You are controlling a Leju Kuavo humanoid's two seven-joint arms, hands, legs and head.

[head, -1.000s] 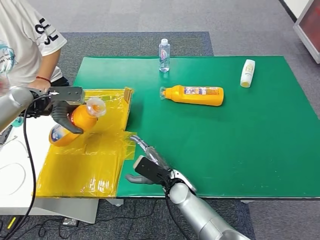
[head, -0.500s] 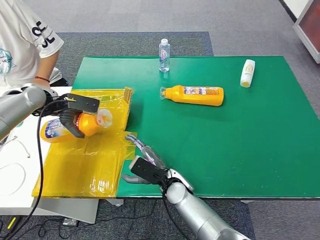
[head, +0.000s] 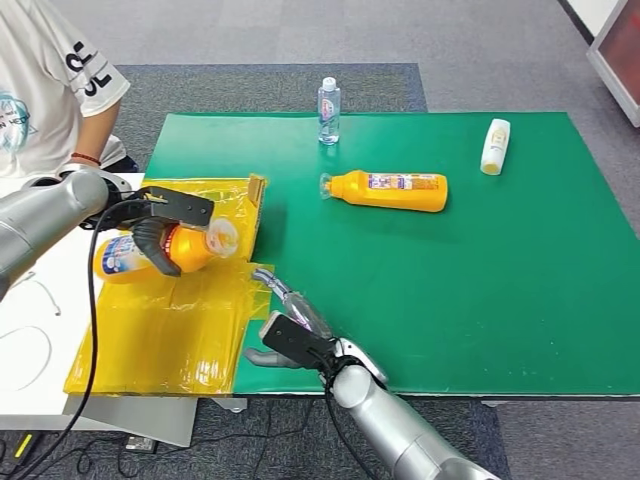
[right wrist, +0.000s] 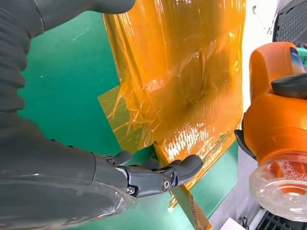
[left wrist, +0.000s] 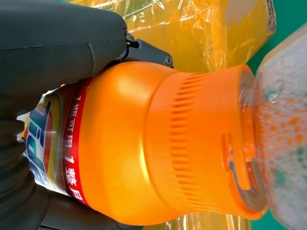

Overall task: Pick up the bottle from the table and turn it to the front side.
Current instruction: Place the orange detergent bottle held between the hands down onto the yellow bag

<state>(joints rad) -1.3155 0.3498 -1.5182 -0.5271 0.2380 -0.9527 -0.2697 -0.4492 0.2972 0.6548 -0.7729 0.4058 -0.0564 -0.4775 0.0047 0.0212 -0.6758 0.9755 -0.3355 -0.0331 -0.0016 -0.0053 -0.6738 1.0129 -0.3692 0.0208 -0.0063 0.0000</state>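
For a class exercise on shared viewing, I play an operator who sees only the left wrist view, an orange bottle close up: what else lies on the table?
Observer: A second orange bottle lies on its side on the green mat, apart from the held bottle.
Operator: Anything standing upright?
Observer: A small clear bottle stands at the mat's far edge.
Operator: Where is the right hand?
Observer: The right hand holds nothing, at the near edge of the yellow sheet.
Operator: Anyone nearby?
Observer: A person in a white shirt is behind the left hand.
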